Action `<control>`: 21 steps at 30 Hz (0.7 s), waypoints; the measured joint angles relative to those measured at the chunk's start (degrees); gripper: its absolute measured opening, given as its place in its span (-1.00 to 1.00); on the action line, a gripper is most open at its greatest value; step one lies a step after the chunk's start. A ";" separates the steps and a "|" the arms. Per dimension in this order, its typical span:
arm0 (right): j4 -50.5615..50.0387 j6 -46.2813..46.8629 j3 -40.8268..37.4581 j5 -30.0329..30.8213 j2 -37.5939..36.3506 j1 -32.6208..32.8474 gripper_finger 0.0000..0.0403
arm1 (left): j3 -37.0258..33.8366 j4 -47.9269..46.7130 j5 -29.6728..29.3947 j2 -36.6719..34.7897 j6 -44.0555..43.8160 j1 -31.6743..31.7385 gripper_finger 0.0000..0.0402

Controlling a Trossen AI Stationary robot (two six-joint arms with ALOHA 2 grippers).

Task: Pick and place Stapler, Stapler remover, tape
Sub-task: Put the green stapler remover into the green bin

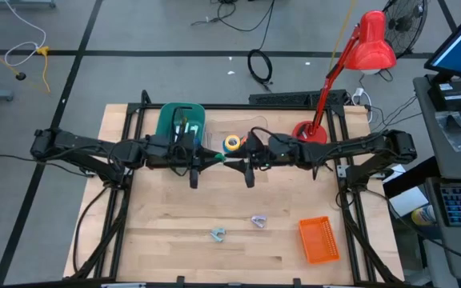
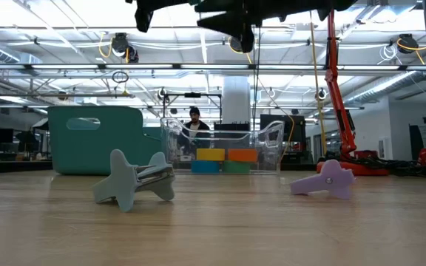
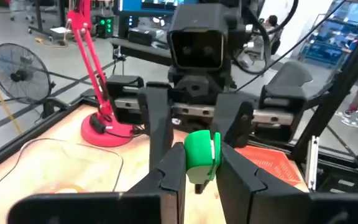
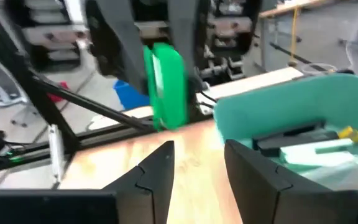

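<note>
Both arms meet mid-table: left gripper (image 3: 197,171) pinches the green staple remover, right gripper (image 4: 197,165) spread apart

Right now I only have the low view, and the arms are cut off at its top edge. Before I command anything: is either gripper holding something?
Observer: Yes. The left gripper is shut on the green staple remover, held on edge in mid-air between the two arms.
Operator: And the right one?
Observer: The right gripper is open. It faces the staple remover, but its fingers are clear of it.
Operator: I see the teal bin only from the side. Is it empty?
Observer: No. The right wrist view looks into the teal bin: dark and pale items lie inside, one with a yellow tip.
</note>
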 joint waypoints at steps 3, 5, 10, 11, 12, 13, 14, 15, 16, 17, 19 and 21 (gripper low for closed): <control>-2.21 0.33 0.00 -0.07 0.00 0.00 -0.26 | 0.02 -2.56 -1.72 -0.44 0.24 0.67 -0.69; -4.29 0.78 0.00 -0.14 0.00 0.01 -0.23 | 0.17 -7.73 -5.04 -1.41 -1.09 1.82 -0.69; -8.29 0.88 0.00 -0.16 -0.66 0.02 -0.20 | 3.14 -31.11 -17.24 -3.92 -13.55 6.87 -0.69; -8.54 0.88 0.00 -0.18 -0.68 0.02 -0.20 | 4.00 -36.38 -18.83 -3.97 -16.29 8.48 -0.69; -8.70 0.88 0.00 -0.18 -0.68 0.02 -0.20 | 4.72 -41.33 -19.52 -3.97 -18.89 10.30 -0.69; -8.81 0.88 0.00 -0.18 -0.68 0.02 -0.20 | 5.19 -45.24 -19.30 -3.87 -21.09 12.39 -0.69; -8.70 0.78 0.00 -0.18 -0.71 0.02 -0.21 | 5.44 -47.98 -18.30 -3.59 -22.68 14.58 -0.69; -8.45 0.69 0.00 -0.17 -0.81 0.01 -0.21 | 5.49 -49.57 -16.49 -3.21 -23.69 16.71 -0.69; -8.37 0.56 0.00 -0.15 -0.90 -0.12 -0.21 | 5.51 -51.02 -13.83 -2.82 -24.27 18.91 -0.69; -8.38 0.48 0.00 -0.18 -0.92 -0.22 -0.21 | 5.51 -52.41 -10.85 -2.40 -24.51 21.10 -0.69; -8.58 0.46 0.00 -0.20 -0.91 -0.57 -0.21 | 5.51 -54.33 -4.56 -1.18 -24.84 25.15 -0.69; -8.53 0.46 0.00 -0.18 -0.90 -0.89 -0.20 | 5.55 -56.21 -0.03 0.67 -24.66 28.38 -0.69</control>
